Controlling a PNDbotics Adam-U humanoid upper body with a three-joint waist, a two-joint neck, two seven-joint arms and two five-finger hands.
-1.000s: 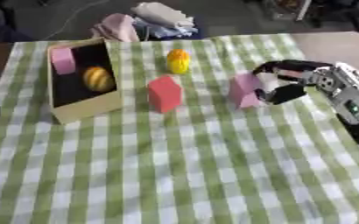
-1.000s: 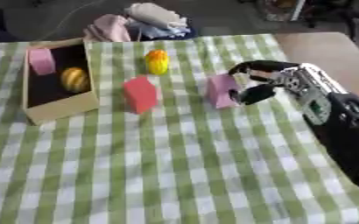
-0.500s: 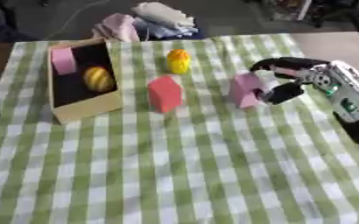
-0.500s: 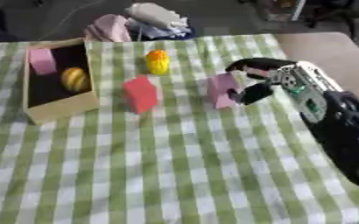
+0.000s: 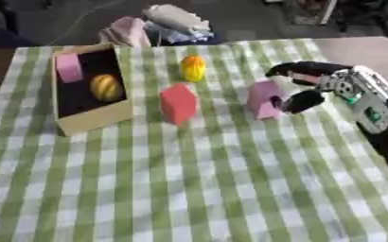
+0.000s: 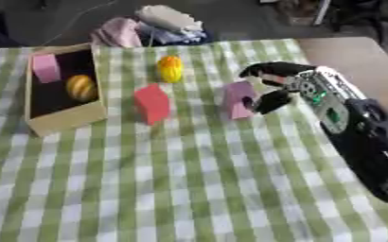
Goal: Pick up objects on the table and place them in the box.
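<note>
Left eye view: a green-and-white checked cloth (image 5: 189, 189) covers the bench. At upper left stands the box (image 5: 94, 120), open on top, with a pink block (image 5: 67, 67) and a yellow-orange striped ball (image 5: 105, 87) inside. Just right of the box, a red block (image 5: 177, 103) stands upright on the cloth. Above it, at upper centre, lies a yellow-orange fruit (image 5: 193, 68). Right of centre stands a light pink block (image 5: 263, 99). The right hand (image 5: 306, 85) comes in from the right edge, its fingers arched over the block's top and its thumb curled against the block's right side. At the top edge, beyond the cloth, lies a heap of cloths (image 5: 160, 23).

Right eye view: the same layout sits a little further left. The right hand (image 6: 273, 87) is open at the light pink block (image 6: 238, 99), which stands on the cloth. The left hand does not show.
</note>
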